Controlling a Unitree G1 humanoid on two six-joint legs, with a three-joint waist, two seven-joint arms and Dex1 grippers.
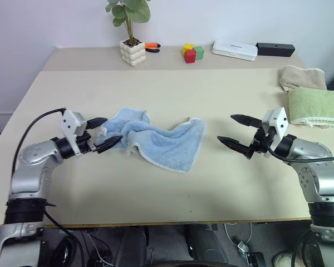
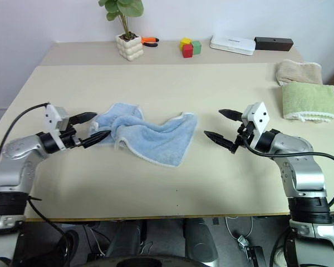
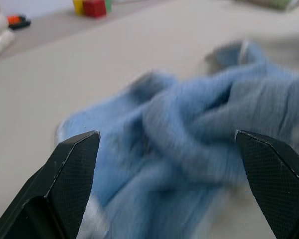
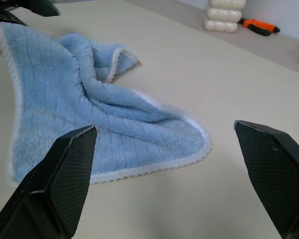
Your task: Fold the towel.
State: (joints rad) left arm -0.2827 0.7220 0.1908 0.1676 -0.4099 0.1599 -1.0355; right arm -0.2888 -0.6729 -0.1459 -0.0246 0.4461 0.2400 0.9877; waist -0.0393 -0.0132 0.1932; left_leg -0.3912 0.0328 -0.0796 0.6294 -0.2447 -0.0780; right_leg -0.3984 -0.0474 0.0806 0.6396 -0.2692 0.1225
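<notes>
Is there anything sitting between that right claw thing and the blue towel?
No, nothing visible. Only bare table lies between the open right gripper and the towel. The folded towels lie off to its other side.

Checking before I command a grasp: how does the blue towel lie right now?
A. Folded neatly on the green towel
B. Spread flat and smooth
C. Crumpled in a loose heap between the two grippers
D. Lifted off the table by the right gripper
C: the blue towel lies bunched and creased on the table, with the open left gripper at its edge and the open right gripper apart from it.
</notes>
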